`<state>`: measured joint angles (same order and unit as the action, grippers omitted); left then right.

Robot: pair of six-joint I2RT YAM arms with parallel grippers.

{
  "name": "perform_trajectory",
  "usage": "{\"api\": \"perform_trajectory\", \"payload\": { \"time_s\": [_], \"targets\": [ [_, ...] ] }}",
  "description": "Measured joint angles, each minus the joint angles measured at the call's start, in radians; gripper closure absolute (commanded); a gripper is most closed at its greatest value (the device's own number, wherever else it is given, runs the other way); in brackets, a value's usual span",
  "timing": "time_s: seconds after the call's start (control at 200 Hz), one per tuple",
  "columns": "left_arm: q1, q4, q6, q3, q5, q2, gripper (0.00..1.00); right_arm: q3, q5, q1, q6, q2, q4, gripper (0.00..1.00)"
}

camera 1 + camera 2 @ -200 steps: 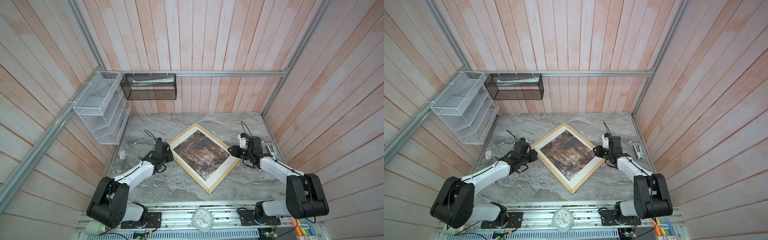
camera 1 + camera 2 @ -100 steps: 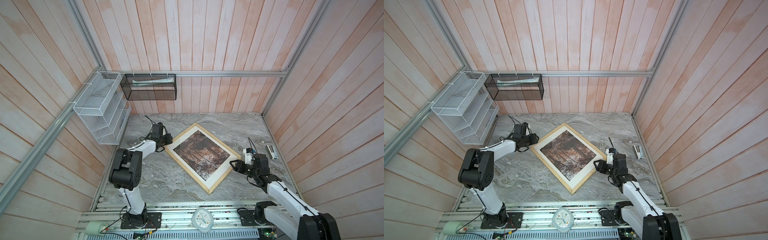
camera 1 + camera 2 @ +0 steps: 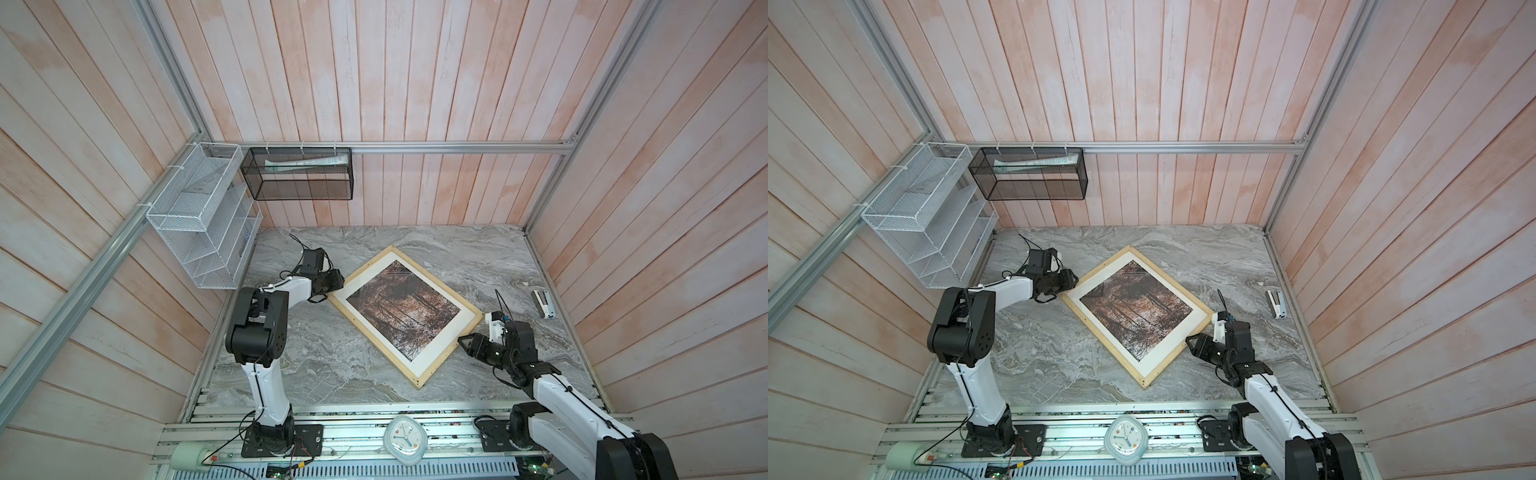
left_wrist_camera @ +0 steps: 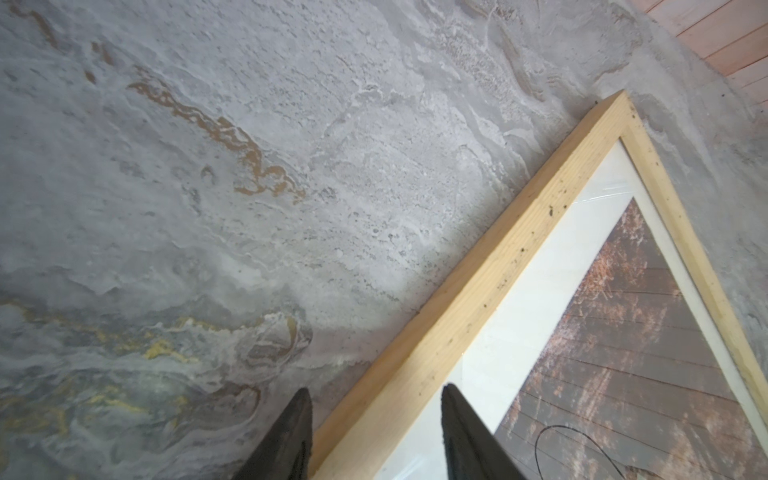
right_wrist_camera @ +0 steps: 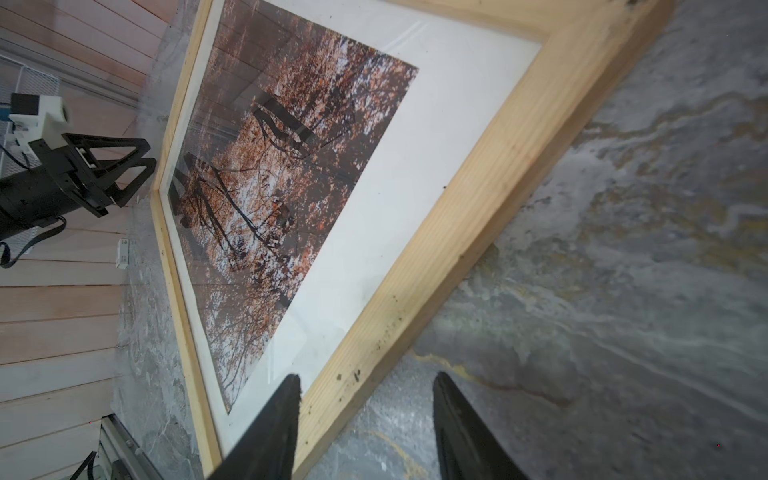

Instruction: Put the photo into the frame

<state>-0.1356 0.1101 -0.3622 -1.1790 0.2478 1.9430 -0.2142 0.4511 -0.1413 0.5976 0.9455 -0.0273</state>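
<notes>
**1. Position of the workpiece**
The frame [image 4: 484, 291] is laid flat on the tabletop [image 3: 332, 365], near its middle, and is turned so that one corner points toward each arm. The photo [image 3: 405, 309] is seen inside the frame, face up, and is bordered on all four sides by a white mat [image 5: 415, 166]. No edge of the print is seen to project past the wooden slats. The insertion is therefore judged to be done, or all but done.

**2. Left pincer**
The left pincer [image 3: 338, 283] is positioned at the corner of the frame nearest the left arm. In the left wrist view its fingers are parted, one over bare tabletop and one over the mat. The slat passes between them with a gap on each side. Nothing is gripped.

**3. Right pincer**
The right pincer [image 3: 465, 343] is positioned low, just beside the slat that runs from the opposite corner. In the right wrist view its fingers are likewise parted, one at the slat and one over bare tabletop. Nothing is held. Whether a fingertip touches the wood cannot be told.

**4. Reason for the arrangement**
The pincers are set at opposite ends of the frame, a placement by which a wide, flat assembly can be steadied or squared without being tilted. As both are empty, the frame is judged to be carried by the tabletop alone. A sideways knock at either corner could slide it
</notes>
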Motion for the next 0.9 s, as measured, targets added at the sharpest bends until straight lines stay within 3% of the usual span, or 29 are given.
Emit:
{"api": "perform_trajectory", "payload": {
  "time_s": [0.545,0.9],
  "targets": [
    [0.004,-0.062,0.000,0.023,0.040,0.019,0.50,-0.122,0.034,0.001,-0.016,0.288,-0.060,0.49],
    [0.006,-0.132,-0.051,0.209,0.000,-0.102,0.53,-0.290,0.020,0.009,-0.064,0.491,-0.074,0.50]
  ]
}}
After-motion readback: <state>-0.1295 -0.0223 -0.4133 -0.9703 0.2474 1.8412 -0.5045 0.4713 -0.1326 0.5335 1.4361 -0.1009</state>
